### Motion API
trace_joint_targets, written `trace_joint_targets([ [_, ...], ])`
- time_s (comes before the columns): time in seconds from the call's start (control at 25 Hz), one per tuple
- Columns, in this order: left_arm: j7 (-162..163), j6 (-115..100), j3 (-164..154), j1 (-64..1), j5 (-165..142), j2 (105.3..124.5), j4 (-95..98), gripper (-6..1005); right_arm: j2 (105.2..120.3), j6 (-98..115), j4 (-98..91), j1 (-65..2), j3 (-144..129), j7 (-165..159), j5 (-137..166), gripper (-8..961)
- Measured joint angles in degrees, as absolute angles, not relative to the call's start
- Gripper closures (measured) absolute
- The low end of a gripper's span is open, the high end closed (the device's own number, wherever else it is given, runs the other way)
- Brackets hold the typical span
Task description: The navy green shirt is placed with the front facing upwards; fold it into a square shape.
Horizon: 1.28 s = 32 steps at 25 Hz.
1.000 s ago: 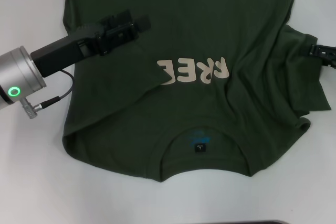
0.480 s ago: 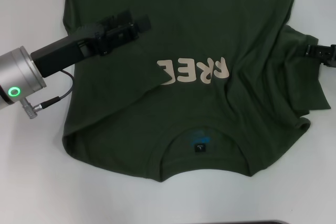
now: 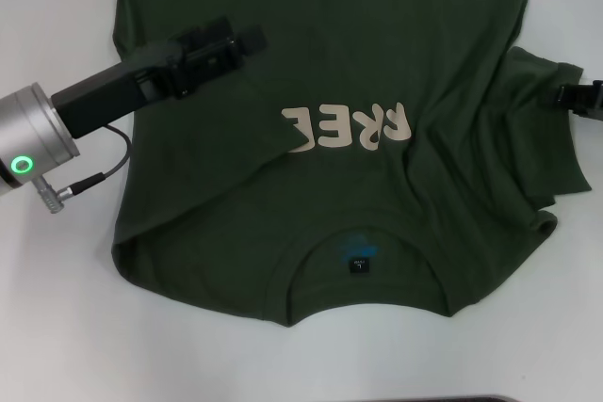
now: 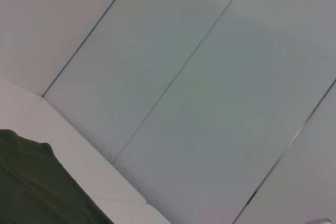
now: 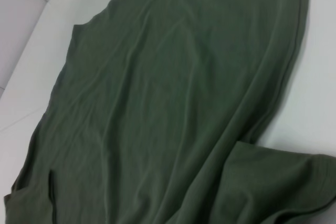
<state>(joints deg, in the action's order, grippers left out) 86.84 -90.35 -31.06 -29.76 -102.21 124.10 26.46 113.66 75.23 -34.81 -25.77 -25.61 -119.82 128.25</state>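
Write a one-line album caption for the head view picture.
Green shirt on a white table, left side folded over its lettering; left claw above the fold, right claw at the opposite sleeve.

The navy green shirt (image 3: 377, 63) is soft matt cloth, creased in shallow folds, with flat cream printed letters (image 3: 347, 127) and a small dark woven-looking neck label (image 3: 358, 265). The tabletop (image 3: 57, 327) is smooth, pale and matt. The left gripper (image 3: 247, 42) looks like matt black plastic (its arm ends in a brushed silvery metal cuff (image 3: 33, 143)).
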Motion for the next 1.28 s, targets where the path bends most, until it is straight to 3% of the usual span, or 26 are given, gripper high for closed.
trace_joint_targets([
  [0.04, 86.8, -90.4, -30.8, -29.7, -102.2, 124.10, 26.5, 109, 113.65, 75.4, -34.8, -25.8, -25.5, -119.7, 128.2, 534],
  [0.44, 86.8, -90.6, -30.5, -29.6, -102.2, 124.10, 26.5, 108, 113.64, 75.3, -34.8, -25.7, -25.3, -119.5, 128.1, 937],
  [0.76, 86.8, -90.4, -30.5, -29.5, -102.2, 124.15, 26.3, 108, 113.53, 76.5, -35.4, -23.9, -25.2, -118.3, 123.9, 936],
  [1.28, 87.3, -90.3, -30.4, -29.7, -102.2, 124.19, 26.3, 109, 111.91, 77.6, -35.7, -21.4, -25.0, -117.9, 117.8, 933],
])
